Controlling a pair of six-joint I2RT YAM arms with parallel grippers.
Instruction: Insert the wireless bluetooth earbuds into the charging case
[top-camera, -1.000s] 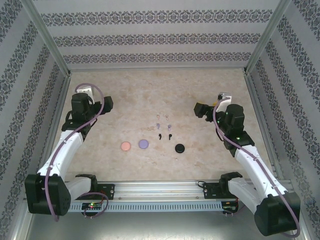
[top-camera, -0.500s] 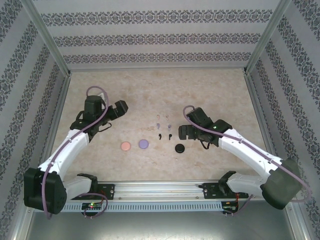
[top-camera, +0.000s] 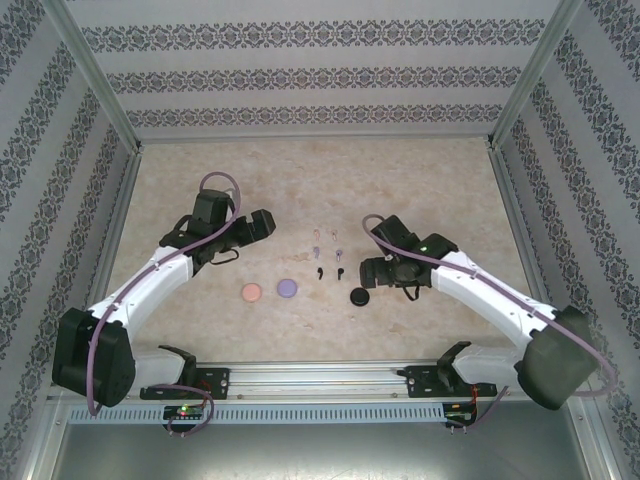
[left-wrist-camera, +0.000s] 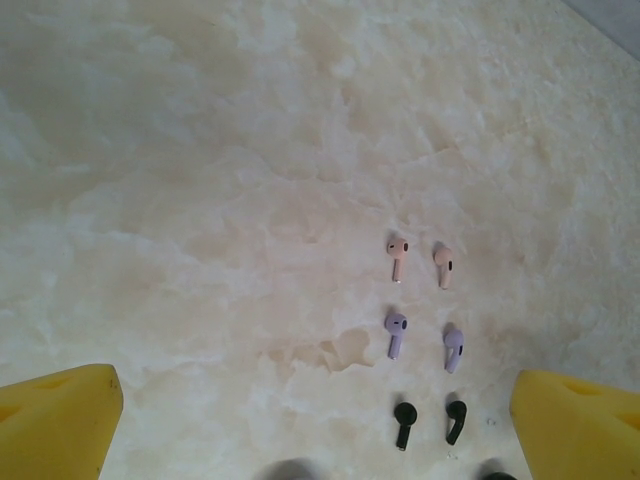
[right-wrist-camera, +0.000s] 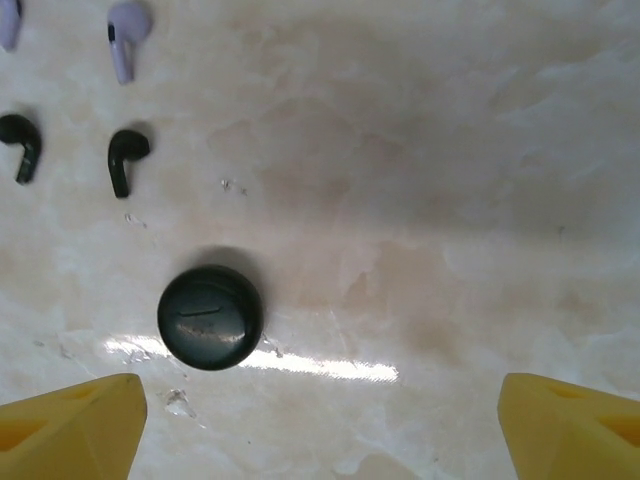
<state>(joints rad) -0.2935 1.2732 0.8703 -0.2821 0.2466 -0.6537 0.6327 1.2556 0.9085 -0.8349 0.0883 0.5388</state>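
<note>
A: Fingers, seen from above?
B: Left fingers (top-camera: 263, 221) and right fingers (top-camera: 372, 268) flank six earbuds (top-camera: 327, 252) lying loose on the worktop (top-camera: 440, 180).
A: Left wrist?
B: Spread, empty.
A: Right wrist?
B: Spread over the black case (right-wrist-camera: 210, 316), which looks closed. Nothing is inserted yet.

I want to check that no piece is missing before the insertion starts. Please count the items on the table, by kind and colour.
Pale pink earbuds: 2
Purple earbuds: 2
Black earbuds: 2
Pink round case: 1
Purple round case: 1
Black round case: 1
Total: 9
</note>
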